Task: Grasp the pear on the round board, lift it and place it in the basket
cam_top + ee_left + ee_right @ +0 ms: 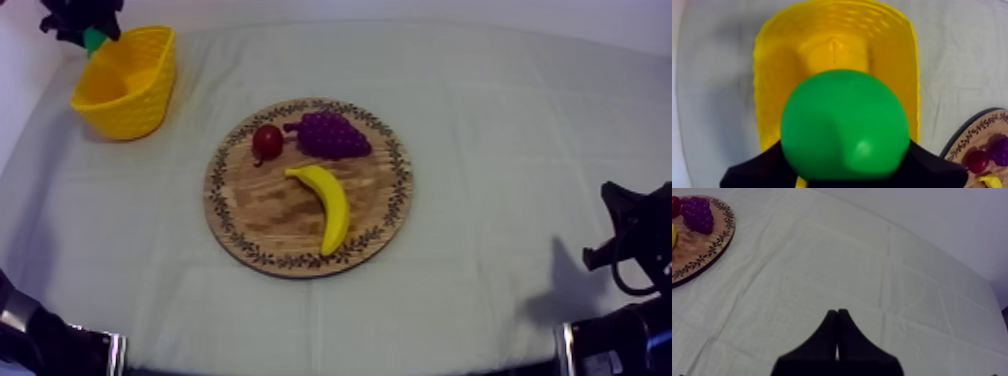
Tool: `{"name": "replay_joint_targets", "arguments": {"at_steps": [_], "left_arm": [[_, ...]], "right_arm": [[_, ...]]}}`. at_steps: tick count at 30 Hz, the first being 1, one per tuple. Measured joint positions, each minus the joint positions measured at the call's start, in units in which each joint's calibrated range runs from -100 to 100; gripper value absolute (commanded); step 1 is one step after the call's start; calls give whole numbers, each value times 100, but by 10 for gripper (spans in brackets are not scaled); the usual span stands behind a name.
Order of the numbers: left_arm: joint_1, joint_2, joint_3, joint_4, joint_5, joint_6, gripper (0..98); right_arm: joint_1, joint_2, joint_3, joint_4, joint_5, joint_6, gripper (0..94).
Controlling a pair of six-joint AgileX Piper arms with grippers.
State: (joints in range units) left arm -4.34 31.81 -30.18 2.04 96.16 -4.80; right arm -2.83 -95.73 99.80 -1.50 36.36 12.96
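Left end effector [88, 28] holds pear [844, 125] over yellow basket [772, 75]

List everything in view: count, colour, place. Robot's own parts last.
pear: one, green, held in the left hand over the yellow basket
yellow basket: one, yellow, far left of the cloth
wooden board: one, brown with patterned rim, mid-cloth
banana: one, yellow, on the board's near right part
bunch of grapes: one, purple, on the board's far side
small red fruit: one, red, on the board, left of the grapes
cloth: one, grey-white, under everything
left hand: one, black, shut on the pear
right hand: one, black, shut on nothing, over bare cloth right of the board
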Motion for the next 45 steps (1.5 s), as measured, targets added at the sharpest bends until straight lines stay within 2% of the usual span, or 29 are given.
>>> {"name": "replay_joint_targets", "arguments": {"at_steps": [6, 15, 23, 27, 32, 34, 45], "left_arm": [[-21, 679, -439, 91, 0, -96, 578], [-103, 1570, -1092, 104, -3, -160, 585], [-125, 1741, -1158, 99, -3, -164, 602], [-113, 1753, -1091, 93, -81, -124, 690], [-102, 1733, -909, 81, -200, -104, 882], [-102, 1709, -866, 81, -221, -154, 923], [-103, 1530, -645, 43, -247, -250, 962]], "right_arm": [[0, 0, 0, 0, 0, 0, 4], [0, 0, 0, 0, 0, 0, 4], [0, 0, 0, 0, 0, 0, 4], [0, 0, 0, 0, 0, 0, 4], [0, 0, 0, 0, 0, 0, 4], [0, 0, 0, 0, 0, 0, 4], [0, 0, 0, 0, 0, 0, 4]]}}
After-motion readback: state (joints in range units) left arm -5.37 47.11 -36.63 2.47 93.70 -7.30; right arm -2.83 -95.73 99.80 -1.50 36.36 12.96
